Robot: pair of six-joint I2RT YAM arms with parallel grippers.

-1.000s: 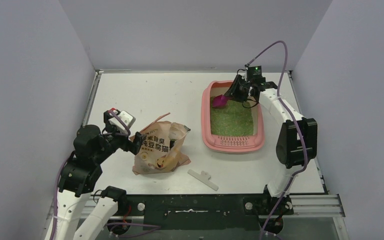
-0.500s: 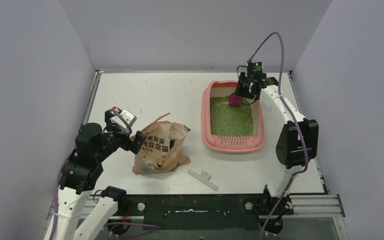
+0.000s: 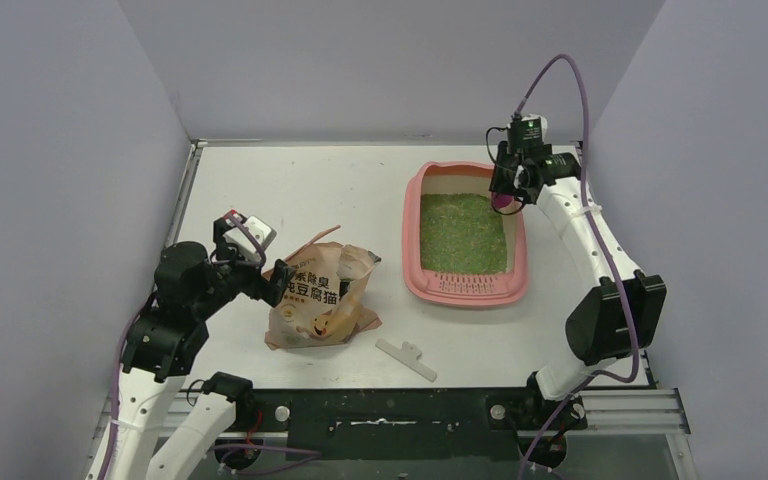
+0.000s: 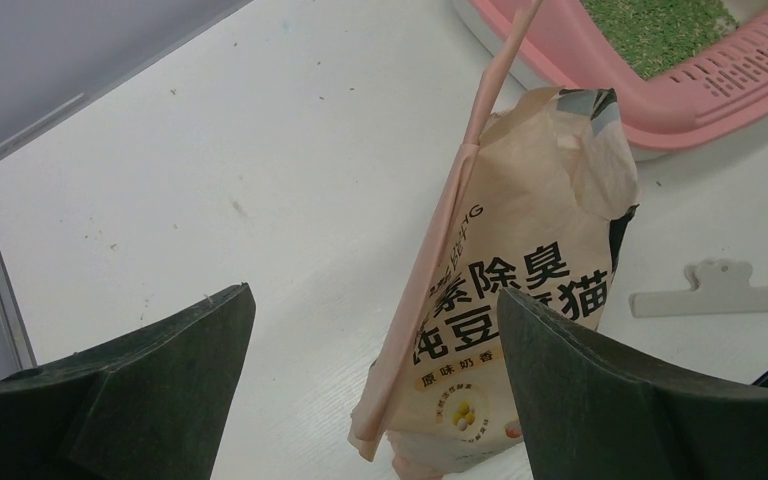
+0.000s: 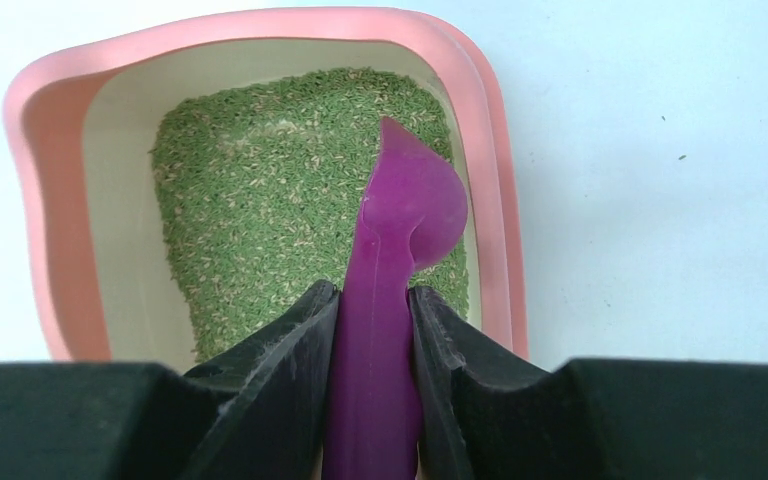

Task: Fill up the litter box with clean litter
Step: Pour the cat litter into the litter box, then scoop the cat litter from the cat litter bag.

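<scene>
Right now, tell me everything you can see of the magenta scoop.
The scoop is smooth, glossy magenta plastic, with a flat handle widening into a rounded bowl that ends in a pointed tip. The right claw pinches the handle from both sides, with the bowl pointing away from the wrist. It hangs near one rim of the litter box, over the green litter. No granules show on it. Whether it touches the bed cannot be told.
</scene>
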